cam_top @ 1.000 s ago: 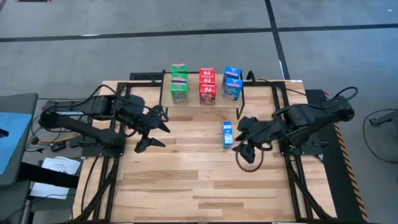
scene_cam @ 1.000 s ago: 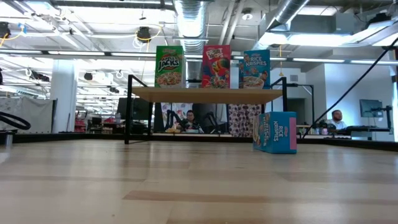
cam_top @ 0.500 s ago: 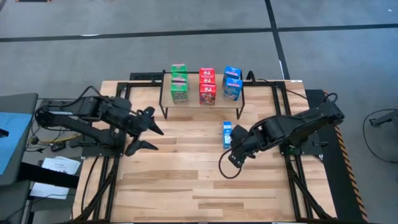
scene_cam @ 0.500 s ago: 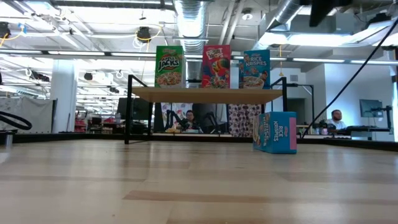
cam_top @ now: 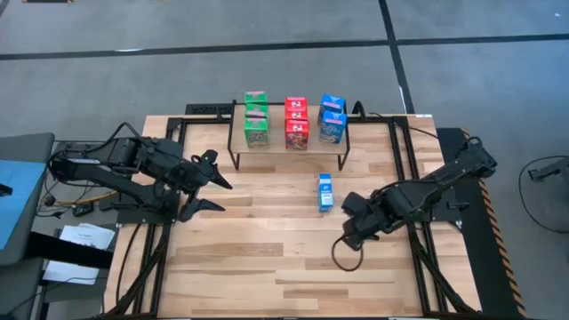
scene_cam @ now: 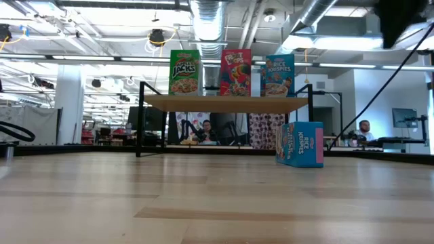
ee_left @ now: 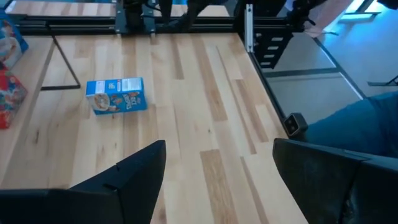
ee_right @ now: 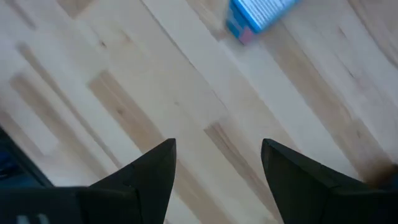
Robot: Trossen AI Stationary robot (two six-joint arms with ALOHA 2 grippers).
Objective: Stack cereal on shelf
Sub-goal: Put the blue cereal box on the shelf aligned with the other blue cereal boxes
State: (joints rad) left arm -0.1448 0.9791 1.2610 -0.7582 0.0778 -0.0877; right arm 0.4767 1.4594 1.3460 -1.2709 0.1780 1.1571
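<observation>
The shelf [cam_top: 289,142] stands at the table's far middle on black legs. Green [scene_cam: 184,72], red [scene_cam: 235,71] and blue [scene_cam: 279,74] cereal boxes stand in rows on it. One more blue cereal box [cam_top: 325,192] lies on the table on its long narrow side, just in front of the shelf's right leg. My right gripper [cam_top: 353,233] hovers open, pointing down at bare table, nearer than and to the right of this box [ee_right: 261,12]. My left gripper [cam_top: 224,194] hangs open above the table's left part, pointing toward the box [ee_left: 116,94].
A black cable loop [cam_top: 346,258] hangs by the right gripper. Black frame rails [cam_top: 404,169] run along the table's left and right sides. Bare wooden tabletop [cam_top: 267,258] lies across the near half. People sit in the room behind the shelf [scene_cam: 207,130].
My right gripper has sunk and swung toward the table's near edge, away from the blue box, tipping from slanted to nearly straight down while rolling. My left gripper has drawn back a little toward the table's left edge. No box has moved.
</observation>
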